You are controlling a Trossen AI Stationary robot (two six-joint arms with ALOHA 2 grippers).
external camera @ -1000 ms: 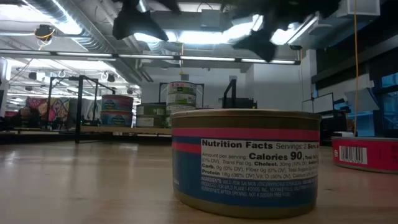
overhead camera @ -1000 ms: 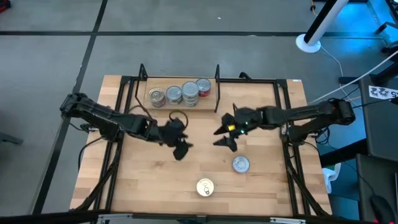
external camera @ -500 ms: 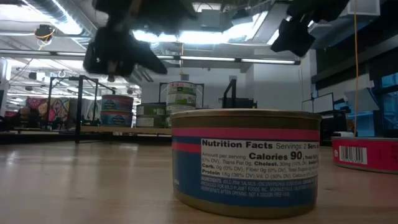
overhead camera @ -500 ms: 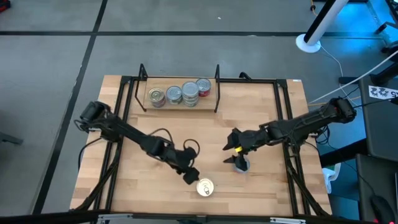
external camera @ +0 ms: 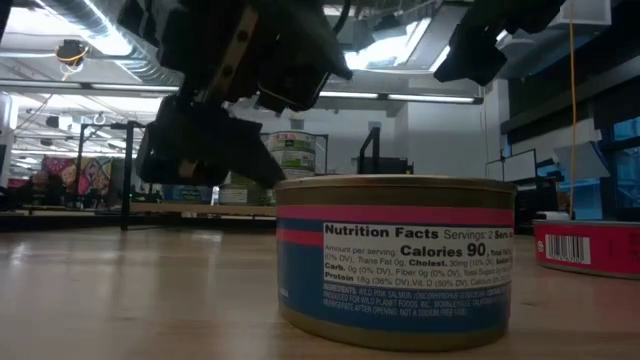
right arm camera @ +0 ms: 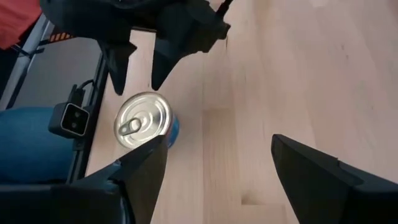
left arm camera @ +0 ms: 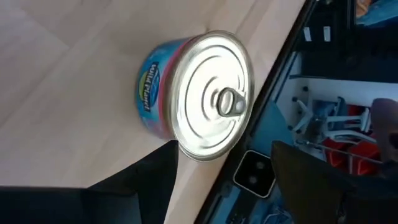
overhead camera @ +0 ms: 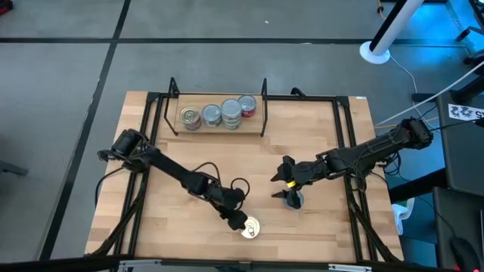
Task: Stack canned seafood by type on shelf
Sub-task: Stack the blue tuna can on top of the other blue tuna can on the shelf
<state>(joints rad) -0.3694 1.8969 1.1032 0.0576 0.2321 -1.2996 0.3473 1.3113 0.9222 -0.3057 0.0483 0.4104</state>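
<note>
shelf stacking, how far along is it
Done: several cans already sit on the shelf, at least one stacked. In hand: nothing is gripped yet; the left gripper is open beside the blue-label can near the table's front edge, and the right gripper is open over a second can. Left: grasp both loose cans and stack them by type.

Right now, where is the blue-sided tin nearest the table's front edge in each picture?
High view: the tin sits bottom centre.
Low view: large, centre-right.
Left wrist view: centre.
Right wrist view: left of centre.
Shared landmark: the left arm's fingers right beside it.
</note>
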